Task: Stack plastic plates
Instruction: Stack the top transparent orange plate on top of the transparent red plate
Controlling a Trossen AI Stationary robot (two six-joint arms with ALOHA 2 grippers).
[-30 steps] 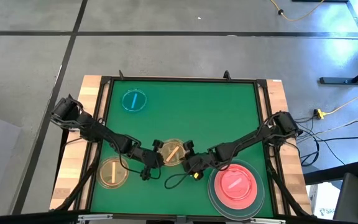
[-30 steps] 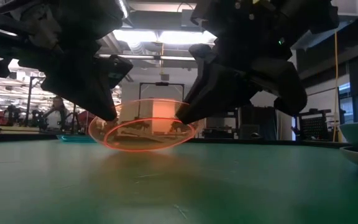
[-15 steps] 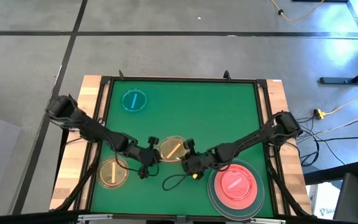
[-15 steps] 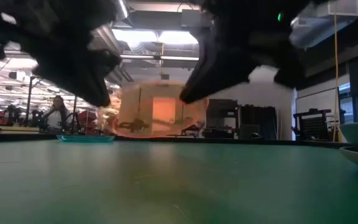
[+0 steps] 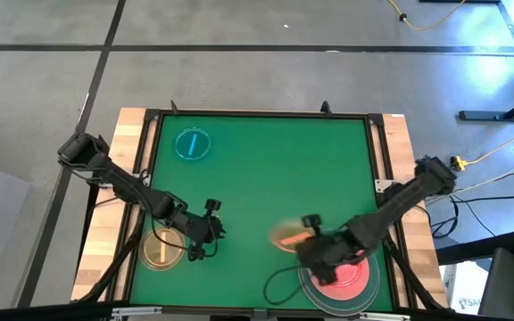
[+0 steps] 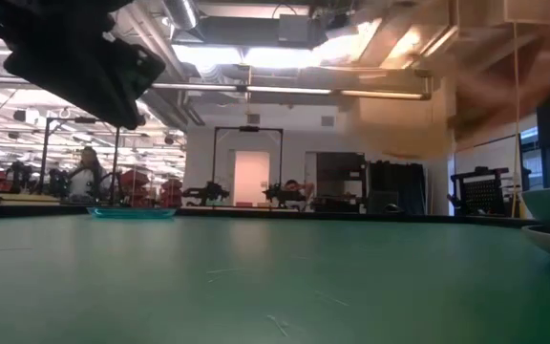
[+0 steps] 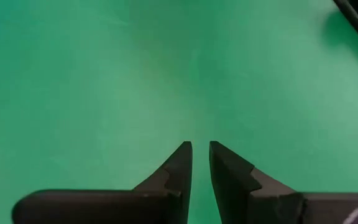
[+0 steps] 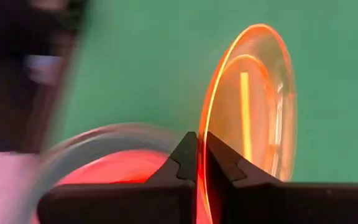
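blue plate [image 5: 193, 144]: alone at 11 o'clock on the counter [image 5: 266, 178], not stacked yet.
left hand [image 5: 205, 234]: fingers nearly together, holding nothing, just beside the amber plate [image 5: 162, 249] at 8 o'clock.
right hand [image 8: 197, 163]: clamped on a second amber plate's [image 8: 250, 106] rim, near the stack.
stack [image 5: 344, 278]: at 5 o'clock, pink on top; I'd say three plates left.
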